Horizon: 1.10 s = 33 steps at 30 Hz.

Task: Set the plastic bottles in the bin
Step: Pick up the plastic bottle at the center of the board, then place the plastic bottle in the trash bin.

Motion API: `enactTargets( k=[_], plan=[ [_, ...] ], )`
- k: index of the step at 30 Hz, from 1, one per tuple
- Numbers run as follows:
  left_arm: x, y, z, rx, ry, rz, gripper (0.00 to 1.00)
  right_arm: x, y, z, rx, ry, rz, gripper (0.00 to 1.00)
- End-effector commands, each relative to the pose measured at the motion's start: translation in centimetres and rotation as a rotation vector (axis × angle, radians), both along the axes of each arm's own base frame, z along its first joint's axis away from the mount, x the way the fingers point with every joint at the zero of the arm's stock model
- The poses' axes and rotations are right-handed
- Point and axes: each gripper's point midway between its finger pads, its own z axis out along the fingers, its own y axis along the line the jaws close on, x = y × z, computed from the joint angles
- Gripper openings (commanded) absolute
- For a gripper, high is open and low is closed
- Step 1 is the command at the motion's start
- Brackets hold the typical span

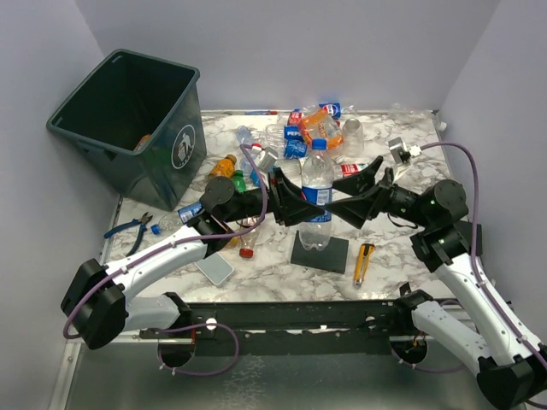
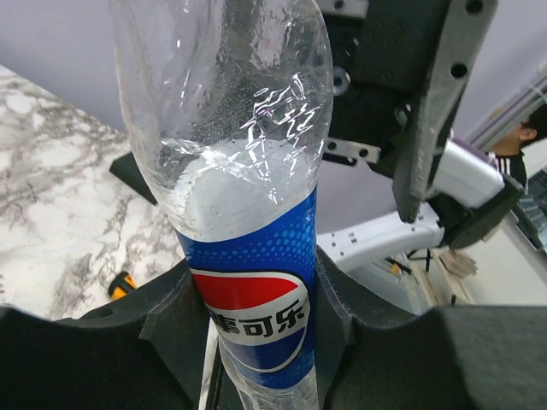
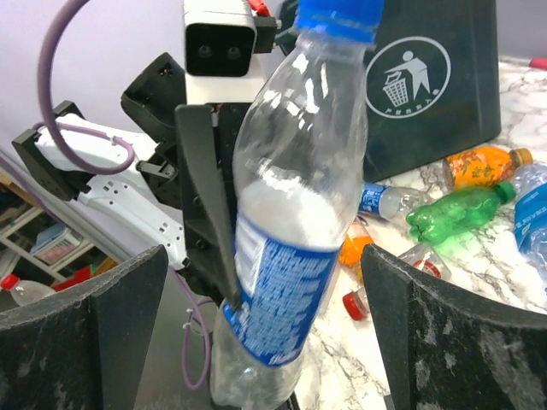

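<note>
Over the black pad (image 1: 338,256), my left gripper (image 1: 299,203) clamps the Pepsi bottle (image 1: 317,179); my right gripper (image 1: 346,195) is wide open.

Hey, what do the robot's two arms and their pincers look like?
The left arm and right arm have white links and bulky black joints, and a purple cable runs along each. The left pincer and right pincer are matte black, with two broad wedge-shaped fingers.

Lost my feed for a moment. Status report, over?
Left gripper shut on the Pepsi bottle, upright. Right gripper open, straddling same bottle, not touching. Bin far left; loose bottles lying between.
</note>
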Motion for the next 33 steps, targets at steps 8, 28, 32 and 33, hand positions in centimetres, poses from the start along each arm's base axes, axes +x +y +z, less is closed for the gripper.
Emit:
enactTargets(
  k=[8, 28, 32, 33],
  plan=[
    [3.3, 1.8, 6.1, -0.237, 0.011, 0.239, 0.26, -1.5, 0.0, -2.1, -0.014, 0.054, 0.036, 0.94],
    [5.8, 4.8, 7.8, -0.221, -0.04, 0.472, 0.99, -0.8, 2.4, -3.2, -0.11, 0.035, 0.056, 0.38],
    [7.9, 6.1, 9.4, -0.123, -0.062, 0.594, 0.99, 0.1, 1.1, -4.5, -0.211, -0.015, -0.045, 0.35],
    [8.5, 6.2, 9.6, -0.099, -0.053, 0.614, 0.99, 0.3, 0.9, -4.8, -0.23, -0.018, -0.065, 0.35]
  ],
)
